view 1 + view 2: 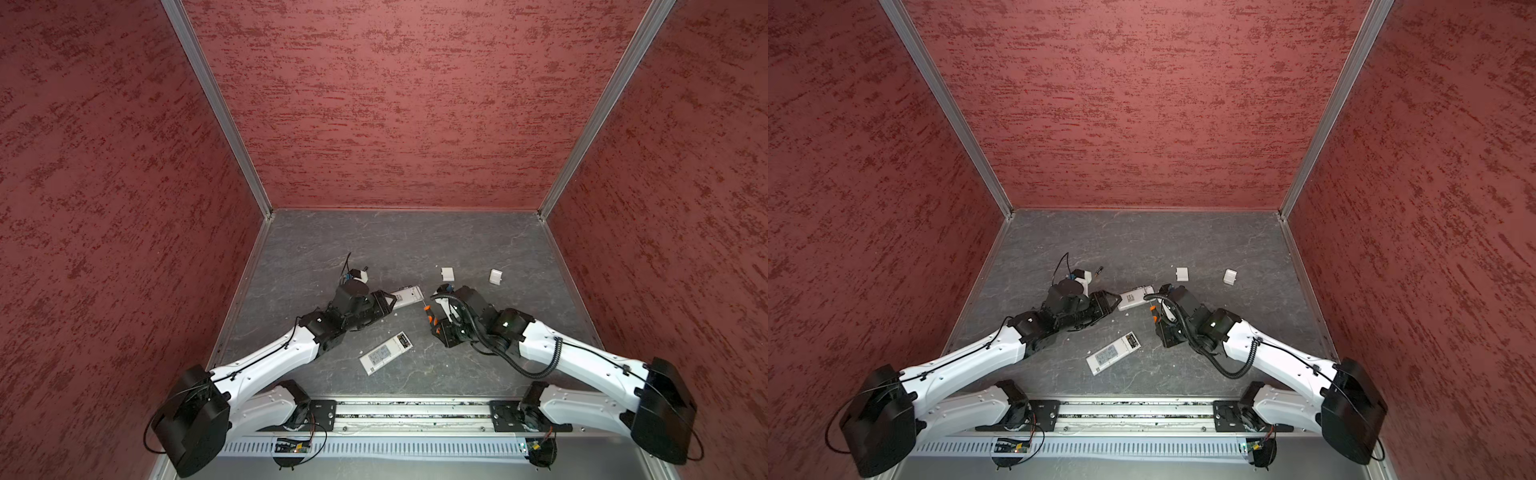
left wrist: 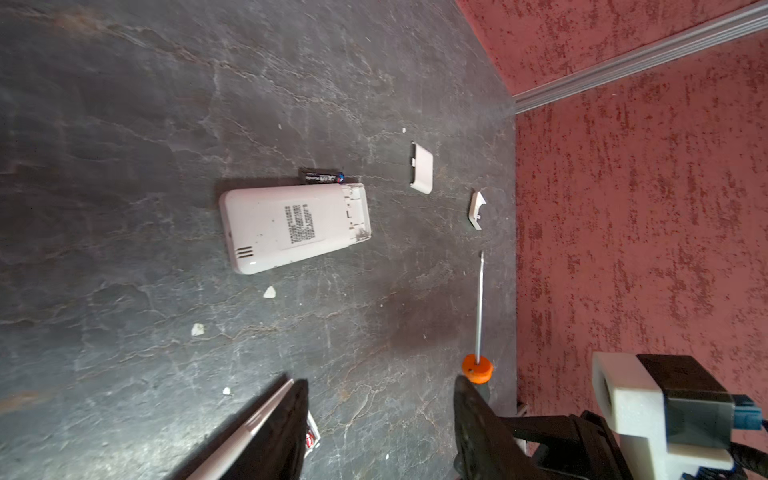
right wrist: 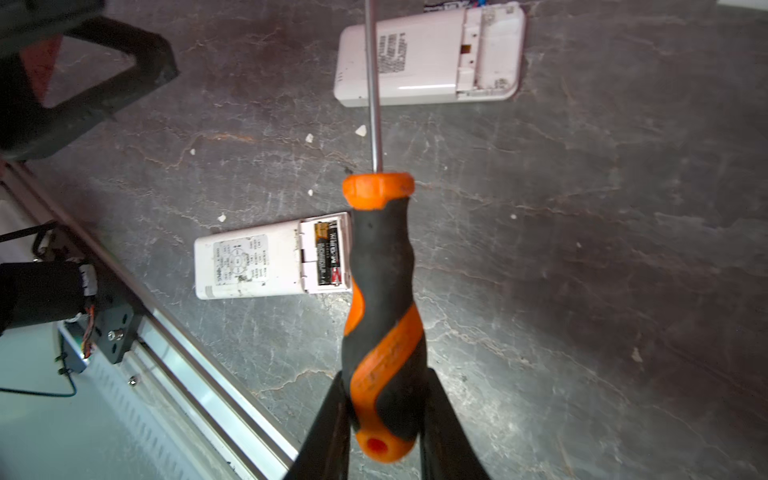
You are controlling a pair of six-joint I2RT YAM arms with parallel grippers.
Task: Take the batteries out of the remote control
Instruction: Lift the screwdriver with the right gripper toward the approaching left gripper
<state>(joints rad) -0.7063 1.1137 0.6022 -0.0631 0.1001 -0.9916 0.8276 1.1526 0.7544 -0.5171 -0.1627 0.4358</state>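
Two white remotes lie on the grey floor. The far remote (image 1: 405,299) (image 2: 291,226) is face down, its battery bay uncovered and looking empty (image 3: 486,50). One loose battery (image 2: 322,178) rests against its long side. Another battery (image 1: 1099,271) lies further back on the left. The near remote (image 1: 384,353) (image 3: 249,262) still has dark batteries (image 3: 330,253) in its uncovered bay. My left gripper (image 2: 380,415) (image 1: 390,299) is open and empty, just short of the far remote's end. My right gripper (image 3: 384,415) is shut on the orange-and-black screwdriver (image 3: 382,291) (image 1: 430,316), with its shaft pointing towards the far remote.
Two small white covers (image 1: 447,273) (image 1: 496,276) lie behind the right arm. White chips (image 2: 269,292) are scattered near the far remote. Red walls enclose three sides. A metal rail (image 1: 415,411) runs along the front edge.
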